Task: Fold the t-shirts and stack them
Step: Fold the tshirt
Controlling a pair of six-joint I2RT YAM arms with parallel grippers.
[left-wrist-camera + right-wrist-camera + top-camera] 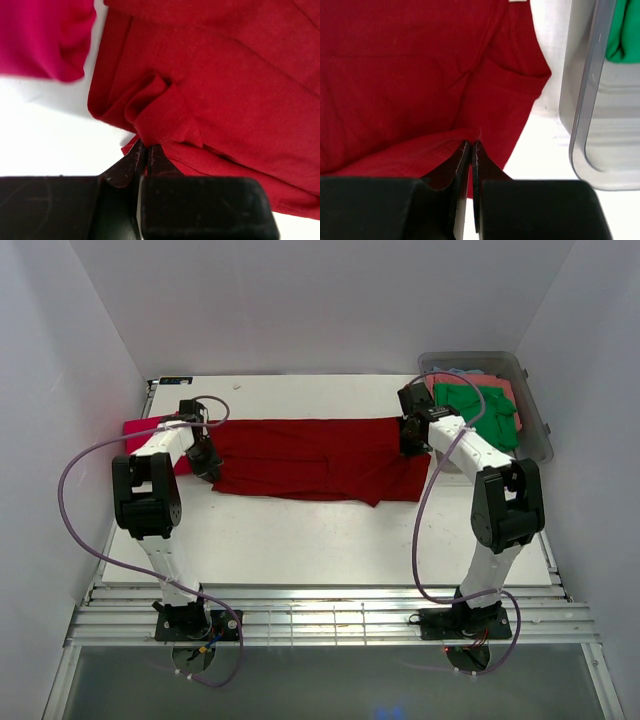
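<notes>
Two closed pinches on dark red t-shirt (310, 458): left gripper (146, 147), right gripper (471, 145). White desk (320, 540), white walls (320, 300); grey tub (537, 430) at 2 o'clock.

Left arm (150, 500): white links, black joints.
Right arm (505, 505): same white-and-black build.
Cables (61, 490): purple, one loop per arm.
Pincer fingers (127, 167): black, tapered.
</notes>
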